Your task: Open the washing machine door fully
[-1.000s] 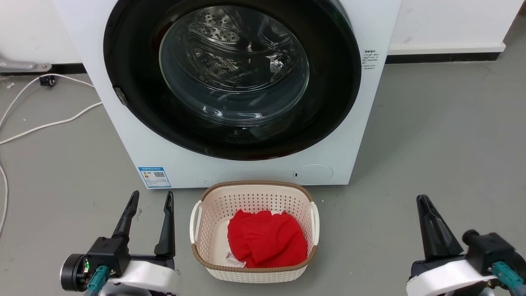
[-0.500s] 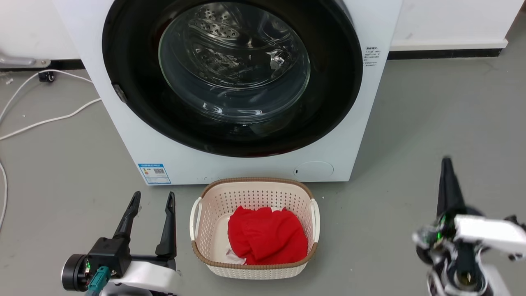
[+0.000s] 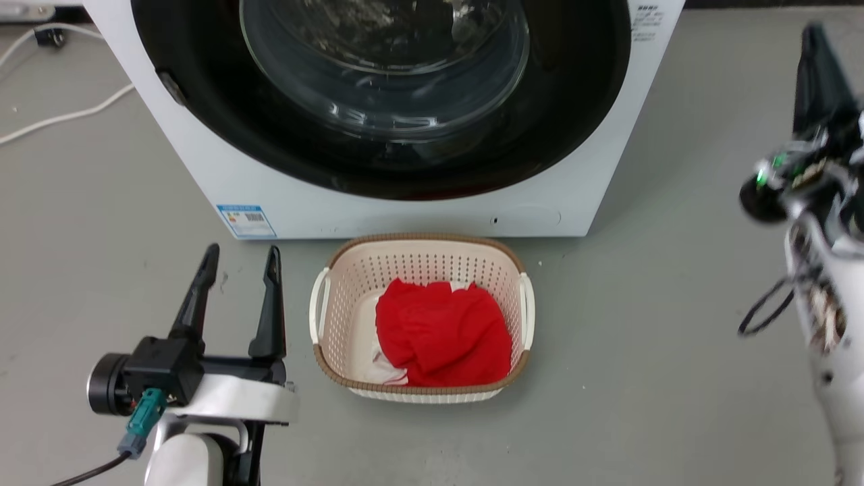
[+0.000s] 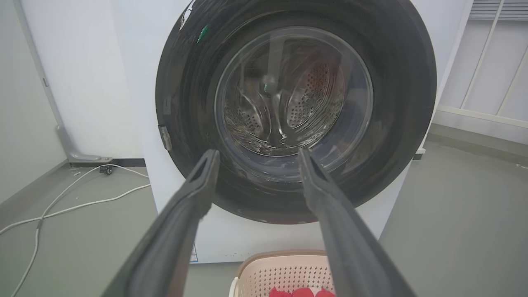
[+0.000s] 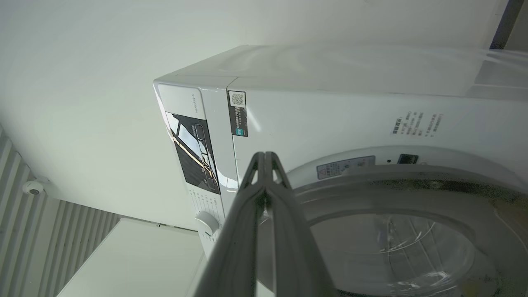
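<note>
Head view has the door (image 3: pixel 385 81) ajar on the washer (image 3: pixel 405 219) front, just behind the basket (image 3: pixel 418 251) with a red cloth (image 3: pixel 439 331) in it; left gripper (image 3: pixel 241 251) sits low, left of the basket, fingers spread apart, holding nothing. Right wrist view shows the right gripper (image 5: pixel 265 159) with fingers pressed together, empty, pointing at the washer's front above the door; well clear of it.
</note>
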